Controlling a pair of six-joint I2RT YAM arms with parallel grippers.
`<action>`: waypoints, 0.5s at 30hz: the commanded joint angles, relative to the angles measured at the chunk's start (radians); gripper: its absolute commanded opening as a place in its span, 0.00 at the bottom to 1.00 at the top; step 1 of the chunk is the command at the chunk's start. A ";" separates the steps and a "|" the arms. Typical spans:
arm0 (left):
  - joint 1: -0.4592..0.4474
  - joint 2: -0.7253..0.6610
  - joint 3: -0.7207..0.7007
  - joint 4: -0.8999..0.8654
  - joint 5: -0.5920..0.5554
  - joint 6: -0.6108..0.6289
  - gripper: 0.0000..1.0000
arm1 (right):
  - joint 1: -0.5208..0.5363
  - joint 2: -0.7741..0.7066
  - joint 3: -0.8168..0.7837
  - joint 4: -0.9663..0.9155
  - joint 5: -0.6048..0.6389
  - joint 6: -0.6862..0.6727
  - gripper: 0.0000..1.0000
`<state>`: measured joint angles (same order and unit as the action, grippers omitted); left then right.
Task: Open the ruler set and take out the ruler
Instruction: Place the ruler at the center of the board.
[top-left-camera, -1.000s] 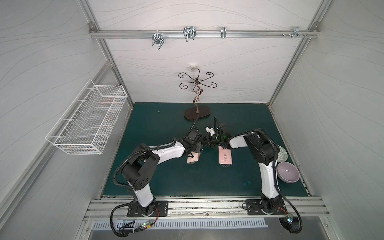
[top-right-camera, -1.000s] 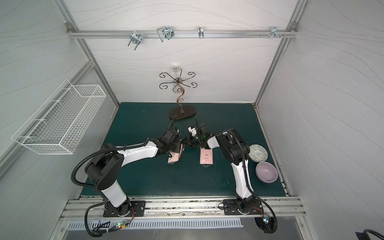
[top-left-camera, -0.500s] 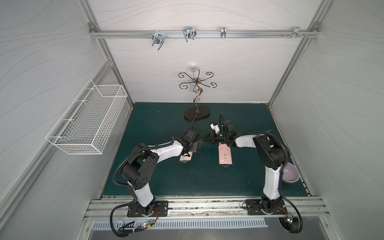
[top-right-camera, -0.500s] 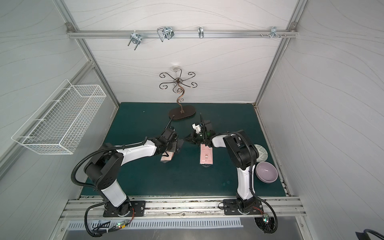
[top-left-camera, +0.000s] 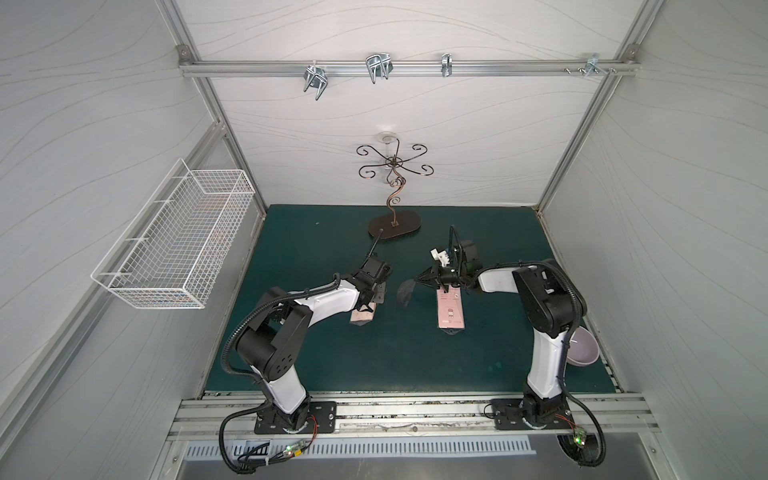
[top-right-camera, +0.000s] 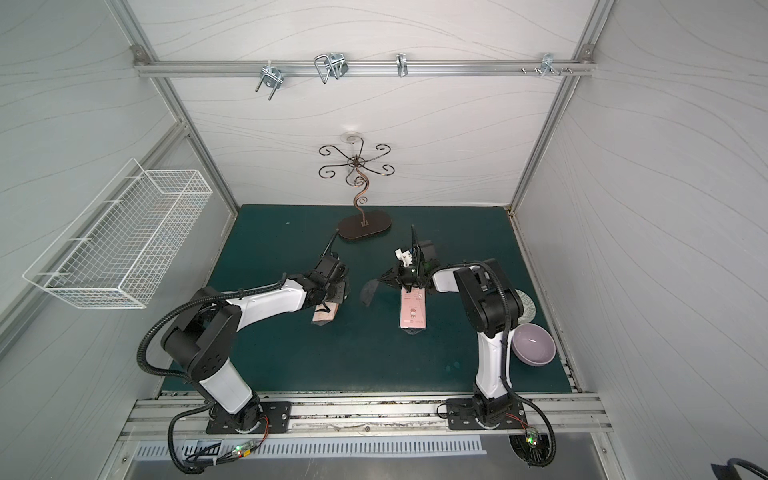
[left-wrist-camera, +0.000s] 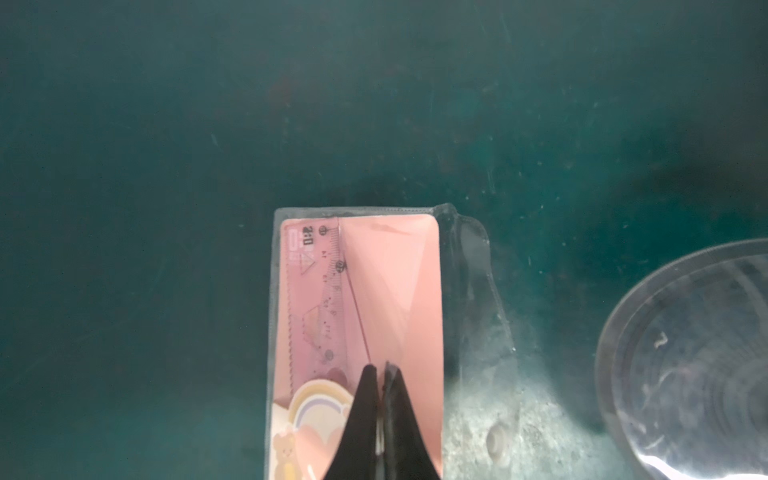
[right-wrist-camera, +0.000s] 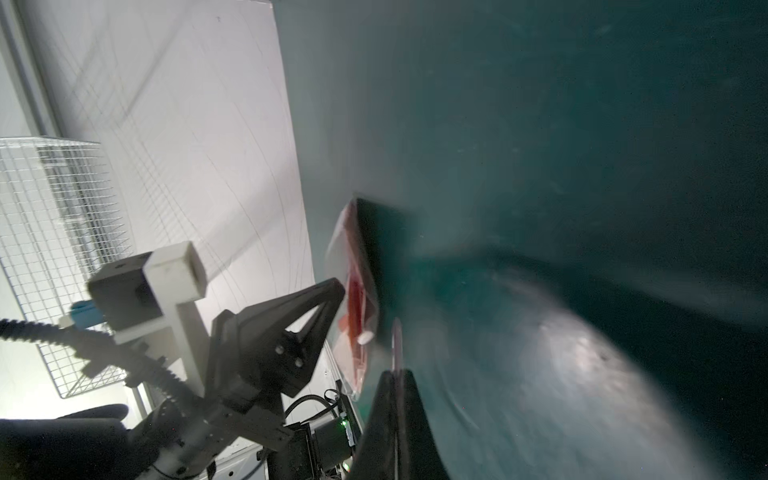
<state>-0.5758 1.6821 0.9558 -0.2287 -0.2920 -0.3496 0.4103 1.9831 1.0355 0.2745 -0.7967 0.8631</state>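
L claw (left-wrist-camera: 380, 374), bottom centre of L wrist frame: pressed together on the pouch (left-wrist-camera: 399, 282), pinching its film near one end. In both top views the pouch (top-left-camera: 362, 326) sits centre-left, lower end dipping toward the mat (top-left-camera: 332, 365); can't tell if it touches. Ruler (left-wrist-camera: 330, 291) is inside, along the pouch's left edge in the L wrist frame. Flap (left-wrist-camera: 478, 291) is unsnapped, splayed to the right.

Mid-frame in a top view, a clear protractor (top-left-camera: 405, 293) is pinched by R claw (right-wrist-camera: 395, 374), also pressed together. Just right of it, a pink strip (top-left-camera: 450, 316) lies flat on the mat; prob. another set piece, can't confirm.

Risks, my read:
- Thin film grip, so pouch may slip or twist out of L claw.
- If the pinch catches the ruler too, it won't slide out.
- R claw is busy w/ protractor and must drop it first.
- Claws are near each other and could clash.

Axis: pouch + ruler run bottom-to-top in L wrist frame, closed end up. In top views they run steeply upper right to lower left. The pink strip is near vertical in frame.
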 joint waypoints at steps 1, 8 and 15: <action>0.003 -0.036 0.003 0.022 -0.013 0.013 0.00 | -0.017 -0.011 0.068 -0.186 0.020 -0.151 0.00; 0.003 -0.053 -0.012 0.044 0.003 0.010 0.00 | -0.012 0.110 0.207 -0.283 0.060 -0.229 0.00; 0.002 -0.063 -0.028 0.059 0.008 0.007 0.00 | 0.016 0.181 0.353 -0.498 0.120 -0.381 0.04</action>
<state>-0.5743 1.6482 0.9260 -0.2081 -0.2798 -0.3462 0.4080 2.1422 1.3464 -0.0841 -0.7216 0.5827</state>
